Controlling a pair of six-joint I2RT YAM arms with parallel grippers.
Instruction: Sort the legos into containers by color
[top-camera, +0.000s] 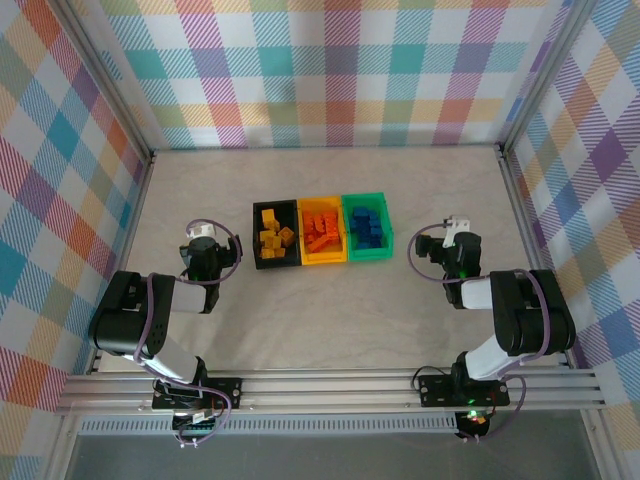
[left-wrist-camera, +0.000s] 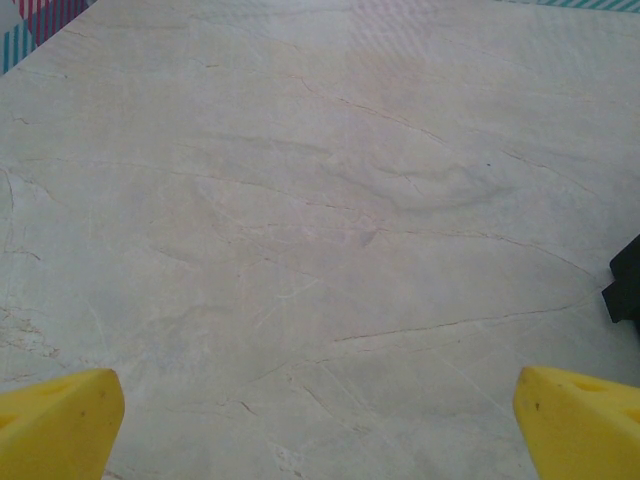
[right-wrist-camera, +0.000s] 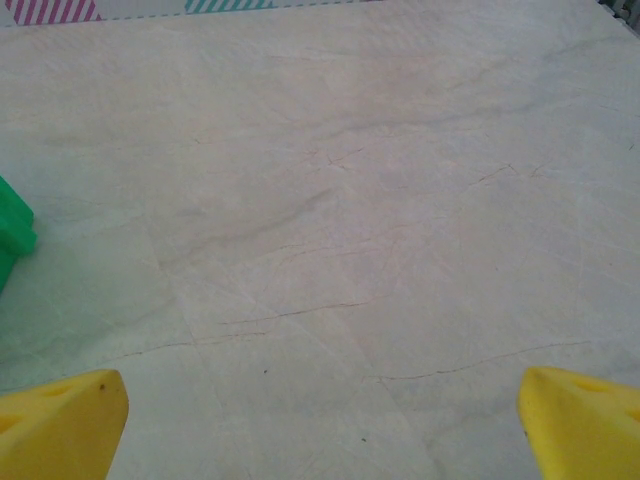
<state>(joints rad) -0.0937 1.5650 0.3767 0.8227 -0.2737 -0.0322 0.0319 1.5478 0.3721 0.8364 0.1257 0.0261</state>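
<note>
Legos lay grouped by colour in the containers, three open bins joined in a row at the middle of the bench: yellow bricks in the black bin on the left, orange bricks in the yellow-orange bin at the centre, blue bricks in the green bin on the right. Every brick that could be made out sat inside a bin, each colour apart from the others, so the sorting appeared complete or very nearly so. The left tool hovered just left of the black bin and the right tool a little farther off to the right of the green one, neither touching the row, both pointed toward the far wall. Both tools stood spread to their widest, holding nothing. In the wrist views the yellow fingertips framed bare marbled bench, with a black corner of the row at the right edge of the left wrist view and a green corner at the left edge of the right. The arms seemed parked to either side to leave the bins unobstructed, a resting posture rather than a reach. Any next move, by this reading, would be no more than a check for a stray brick.
</note>
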